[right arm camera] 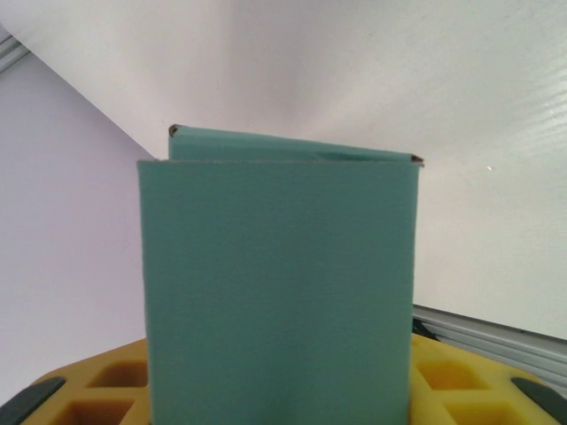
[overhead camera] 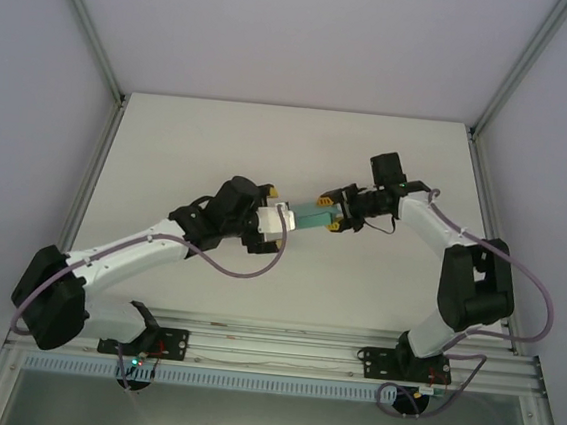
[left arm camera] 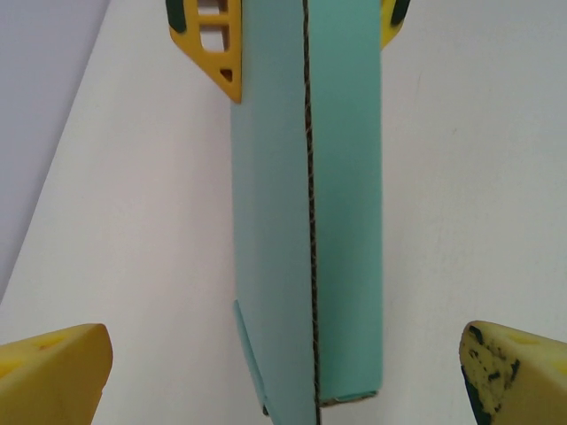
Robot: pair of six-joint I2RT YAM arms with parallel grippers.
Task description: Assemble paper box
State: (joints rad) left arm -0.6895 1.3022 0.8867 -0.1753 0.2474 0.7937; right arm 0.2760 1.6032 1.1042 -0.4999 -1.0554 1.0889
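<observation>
The paper box (overhead camera: 312, 216) is seen near the middle of the desk (overhead camera: 220, 136), stretched left to right between the two claws. It is a teal-green, plain card piece that is long and narrow. In the left wrist view the paper box (left arm camera: 306, 221) runs away from the camera as a long strip, with a dark raw card edge along its length where two panels meet. A small flap edge stands out at its near left corner. In the right wrist view one broad panel of the paper box (right arm camera: 279, 283) faces the camera, and the top edge of a second panel shows just behind it.

The right end of the box is gripped by the right claw (overhead camera: 336, 218) — its yellow fingers (left arm camera: 213, 49) are pressed against both sides of the far end in the left wrist view. They are also seen under the panel in the right wrist view (right arm camera: 279, 394).

The left claw (overhead camera: 281, 215) is held at the left end of the box. Its yellow fingers (left arm camera: 53, 372) are spread wide — a clear gap of white desk (left arm camera: 478, 177) is seen on each side of the card, so nothing is grasped.

The box hangs above the desk, held by the right claw.

An aluminium rail (overhead camera: 281, 338) is seen along the near edge of the desk.
</observation>
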